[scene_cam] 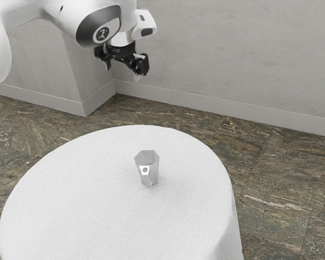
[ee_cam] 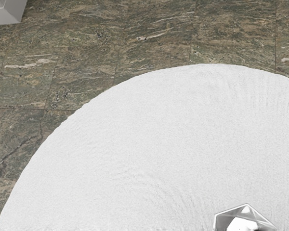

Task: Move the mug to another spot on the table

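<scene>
While the end effector point(scene_cam: 125, 64) hangs high, the mug point(scene_cam: 147, 168) stands upright.

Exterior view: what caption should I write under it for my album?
A silver mug stands on the round white table while the end effector hangs high up.

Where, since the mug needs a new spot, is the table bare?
The mug stands alone near the table's middle. Bare room runs from it to the rim on every side, widest toward the exterior view's left. Nowhere is crowded; the gripper hangs high, well clear.
</scene>
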